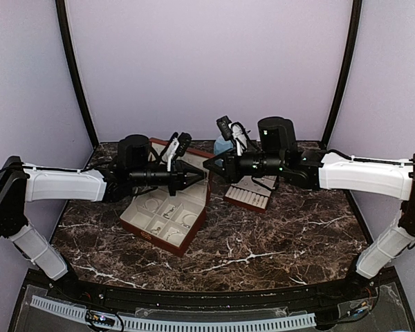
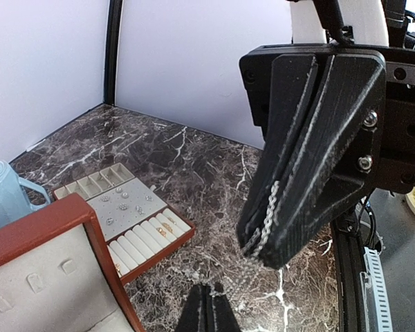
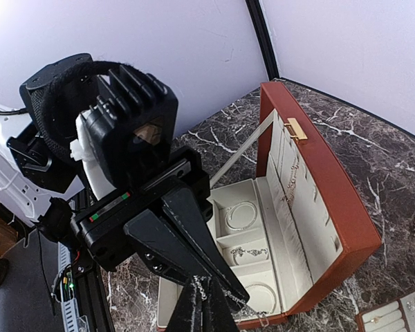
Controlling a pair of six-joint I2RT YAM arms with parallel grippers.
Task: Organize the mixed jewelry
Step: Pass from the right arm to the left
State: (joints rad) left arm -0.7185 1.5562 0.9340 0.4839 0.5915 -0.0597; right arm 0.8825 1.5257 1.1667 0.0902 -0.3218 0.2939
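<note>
Where the two meet mid-air, left gripper (image 1: 201,176) & right gripper (image 1: 207,164) are both clamped on 1 chain (image 2: 266,221), tip to tip. Directly below: open box (image 3: 332,200), 5 compartments w/ silver jewelry. Slotted tray (image 1: 250,197) sits under the right gripper; tabletop (image 1: 277,256) has room toward the bases.

A dark brown marble pattern with white veins is seen on the table (image 1: 277,235). The box (image 3: 332,207) is finished in reddish-brown and lined in cream, with a gold clasp (image 3: 294,129). The tray (image 2: 90,184) is coloured cream and grey within a reddish-brown frame. The mug (image 2: 1,194) is tinted pale blue. The left gripper (image 1: 202,175) and right gripper (image 1: 207,164) are coloured black, the arm links (image 1: 62,185) white. The chain (image 2: 266,221) is silver-coloured, the walls (image 1: 207,62) pale lilac
</note>
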